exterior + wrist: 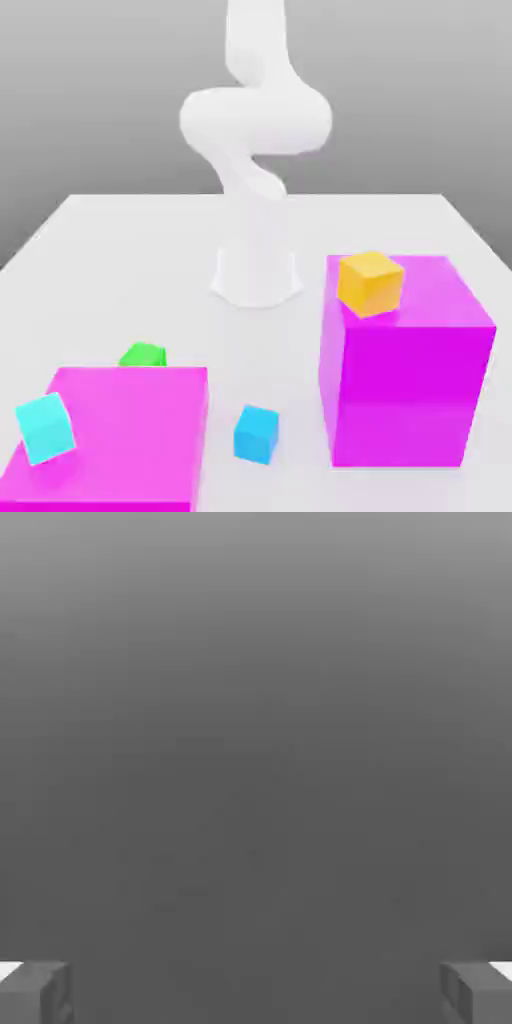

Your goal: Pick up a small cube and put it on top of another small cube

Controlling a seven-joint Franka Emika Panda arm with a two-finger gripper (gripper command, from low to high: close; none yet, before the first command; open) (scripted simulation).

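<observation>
White tabletop [120,260], grey backdrop. The arm [255,130] rises from its round base [256,278] and folds upward out of the exterior view's top edge. Landmark for everything below: the tall magenta block [405,365], standing on the exterior view's right, just in front of and beside the base. An orange cube [371,283] sits on the tall magenta block's top face, by the left edge, turned slightly off square. On the table just beside the tall magenta block, toward the exterior view's left and near its front lower edge, a blue cube [257,433] rests apart from it, not touching. Farther left again from the tall magenta block lies a low magenta block [125,435], wide and flat, cut off by the picture's lower edge. A light cyan cube [46,428] rests tilted on that low block's top, on the side farthest from the tall magenta block. The small green cube [143,355] sits on the table well apart from the tall magenta block, across the blue cube from it, tucked just behind the low block's back edge, only its upper part visible. In the hand view the gripper [256,994] has its 2 fingertips [35,992] spread wide apart, with nothing between them, facing plain grey background.
</observation>
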